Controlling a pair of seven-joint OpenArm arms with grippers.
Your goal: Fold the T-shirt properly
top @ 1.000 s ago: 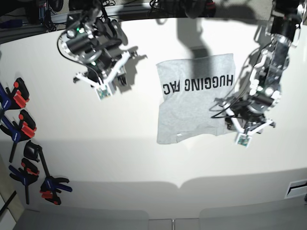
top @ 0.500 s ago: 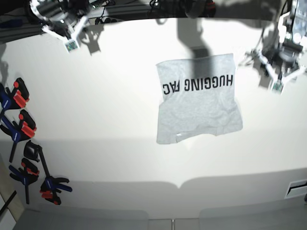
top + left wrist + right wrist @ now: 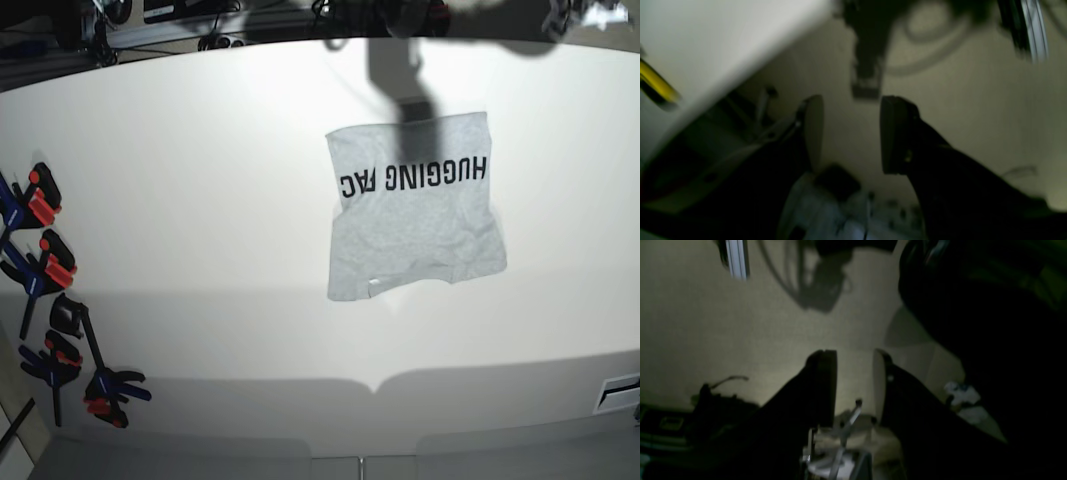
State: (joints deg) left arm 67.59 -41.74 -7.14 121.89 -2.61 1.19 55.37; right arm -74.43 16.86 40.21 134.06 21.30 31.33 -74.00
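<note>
The T-shirt (image 3: 415, 205) lies folded into a rough rectangle on the white table (image 3: 200, 200), right of centre in the base view. Black lettering shows upside down across its far part, and its near edge is a little uneven. Part of my right gripper still shows at the far right corner of the base view. In the left wrist view my left gripper (image 3: 851, 133) hangs open over dim floor, nothing between its fingers. The right wrist view shows my right gripper (image 3: 853, 386) open too, with a narrower gap and nothing in it. No wrist view shows the T-shirt.
Several black clamps (image 3: 45, 270) with red and blue handles lie along the table's left edge. Cables and dark equipment (image 3: 380, 12) crowd the far edge. A pale table edge (image 3: 706, 50) slants across the blurred left wrist view.
Both arms have drawn back from beside the T-shirt toward the far corners and nearly left the base view. The T-shirt has not moved.
</note>
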